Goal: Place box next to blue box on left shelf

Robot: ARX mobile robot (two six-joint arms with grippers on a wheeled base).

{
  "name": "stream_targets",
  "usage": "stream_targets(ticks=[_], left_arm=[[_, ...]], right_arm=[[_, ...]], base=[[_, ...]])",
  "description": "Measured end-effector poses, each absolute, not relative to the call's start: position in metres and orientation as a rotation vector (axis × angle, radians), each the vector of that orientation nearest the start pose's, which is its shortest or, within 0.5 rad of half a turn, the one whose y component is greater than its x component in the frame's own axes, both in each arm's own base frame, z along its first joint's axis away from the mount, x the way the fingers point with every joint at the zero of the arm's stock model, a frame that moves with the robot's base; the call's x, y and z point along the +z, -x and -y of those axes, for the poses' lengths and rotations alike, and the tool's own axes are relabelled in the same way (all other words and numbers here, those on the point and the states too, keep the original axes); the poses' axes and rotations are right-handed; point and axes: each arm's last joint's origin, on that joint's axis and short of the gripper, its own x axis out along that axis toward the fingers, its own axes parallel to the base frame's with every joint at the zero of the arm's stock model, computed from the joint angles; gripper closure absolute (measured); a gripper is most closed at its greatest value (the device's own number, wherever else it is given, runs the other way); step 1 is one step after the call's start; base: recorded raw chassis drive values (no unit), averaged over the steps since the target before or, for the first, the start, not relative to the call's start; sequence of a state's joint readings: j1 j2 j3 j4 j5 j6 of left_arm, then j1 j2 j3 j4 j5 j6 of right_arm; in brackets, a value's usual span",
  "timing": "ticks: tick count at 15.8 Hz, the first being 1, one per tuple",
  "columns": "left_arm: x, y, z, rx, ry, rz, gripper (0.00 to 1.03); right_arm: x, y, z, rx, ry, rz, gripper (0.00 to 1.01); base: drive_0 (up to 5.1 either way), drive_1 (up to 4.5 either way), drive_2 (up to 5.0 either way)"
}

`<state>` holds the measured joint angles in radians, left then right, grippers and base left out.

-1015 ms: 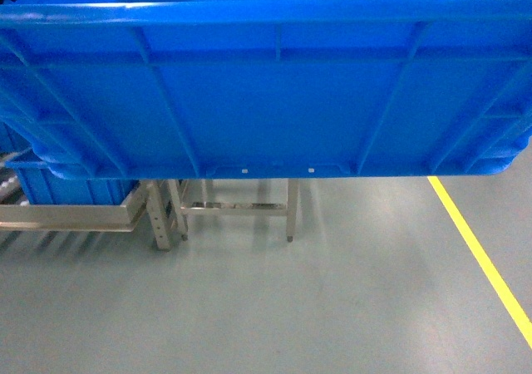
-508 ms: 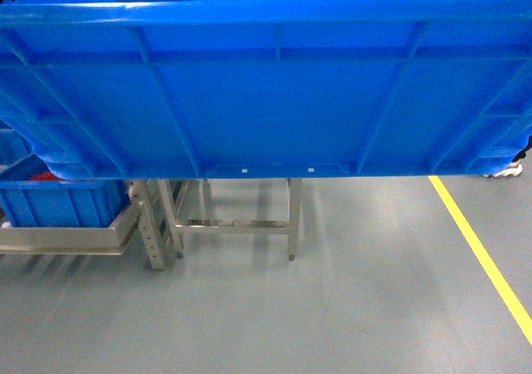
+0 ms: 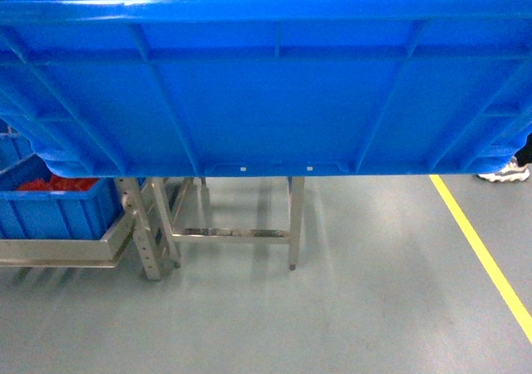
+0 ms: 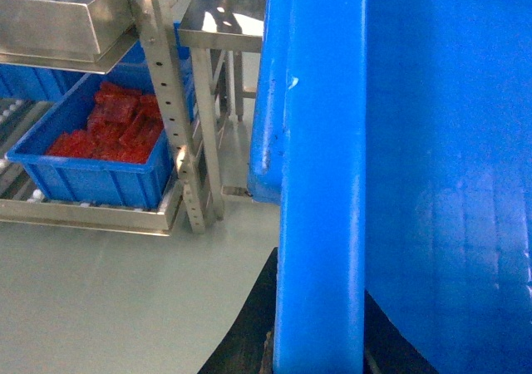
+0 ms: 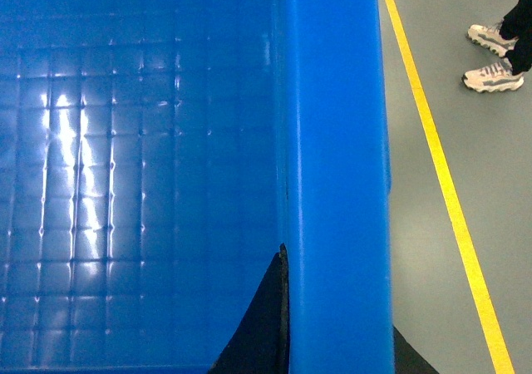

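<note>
The box (image 3: 266,100) is a large bright blue ribbed crate held up in the air, filling the upper half of the head view. My left gripper (image 4: 320,345) is shut on its left rim, with a black finger (image 4: 253,320) on the outer side. My right gripper (image 5: 337,341) is shut on the right rim, one finger (image 5: 266,316) inside the crate (image 5: 125,183). Below and to the left stands the left shelf (image 4: 83,216), a steel rack. On it sits a smaller blue box (image 3: 50,208) filled with red parts (image 4: 108,129).
A steel upright with holes (image 4: 179,133) ends the rack, and an upper steel shelf level (image 4: 58,25) sits above it. A bare steel frame stand (image 3: 237,234) is behind, under the crate. A yellow floor line (image 3: 482,258) runs on the right, a person's shoes (image 5: 490,58) beyond it.
In the head view the rack, the small blue box and the steel stand have slid lower. The red parts now show. A shoe has come into view at the right. The crate stays held.
</note>
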<state>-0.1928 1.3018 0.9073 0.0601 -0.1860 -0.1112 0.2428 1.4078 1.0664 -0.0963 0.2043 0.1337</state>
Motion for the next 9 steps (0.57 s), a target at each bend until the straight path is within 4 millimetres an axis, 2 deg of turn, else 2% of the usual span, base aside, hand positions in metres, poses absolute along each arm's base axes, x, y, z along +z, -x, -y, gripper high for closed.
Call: stream_targets(ticks=[9], left_arm=[[0.288, -0.2854, 0.0504, 0.01, 0.049, -0.328, 0.95]], right_arm=[[0.2983, -0.3067, -0.0698, 0.008, -0.034, -0.429, 0.93]], base=[[-4.9, 2.4, 2.4]])
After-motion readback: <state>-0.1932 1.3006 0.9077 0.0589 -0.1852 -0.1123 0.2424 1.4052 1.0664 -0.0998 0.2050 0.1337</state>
